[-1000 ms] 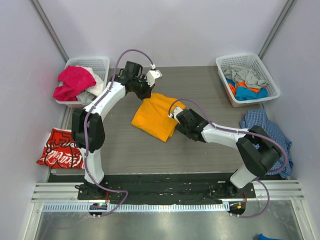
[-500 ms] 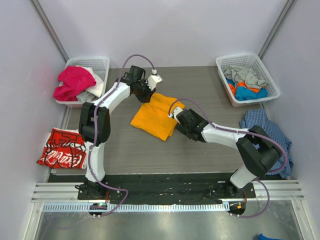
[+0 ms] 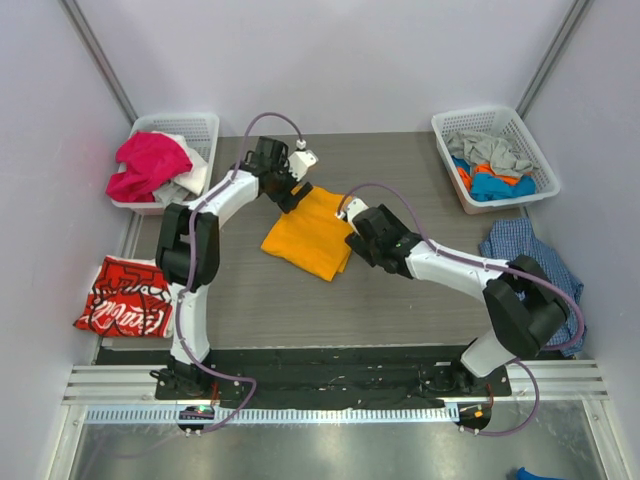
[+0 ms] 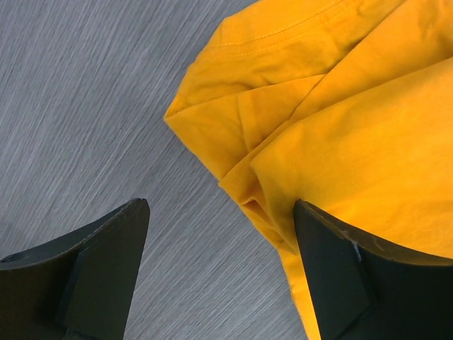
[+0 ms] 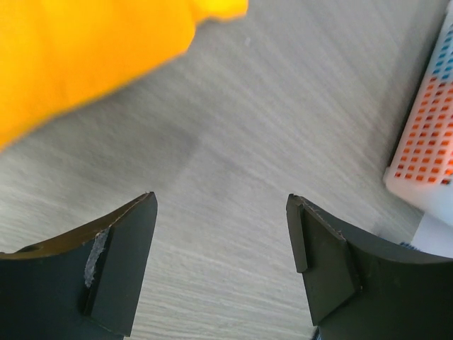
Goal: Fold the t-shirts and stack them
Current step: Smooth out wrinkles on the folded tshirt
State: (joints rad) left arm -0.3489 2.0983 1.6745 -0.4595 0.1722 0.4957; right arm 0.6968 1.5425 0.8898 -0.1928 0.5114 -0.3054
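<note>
Your left gripper [image 4: 219, 209] stands with jaws spread wide and empty over the far corner of the folded orange-yellow t-shirt [image 3: 305, 232], which lies in the middle of the table [image 3: 420, 180]. Your right gripper [image 5: 221, 202] is likewise agape, holding nothing, above bare table just beside that shirt's right edge. The red t-shirt [image 3: 125, 297] with white lettering lies at near left, well apart.

The top camera looks down from above and behind my bases, taking in the whole table [image 3: 400, 170]. My left wrist camera hangs close, facing down — it shares the orange tee [image 3: 303, 238] with the top view. My right wrist one, equally close, catches the tee's edge and a basket [image 5: 427, 138].
</note>
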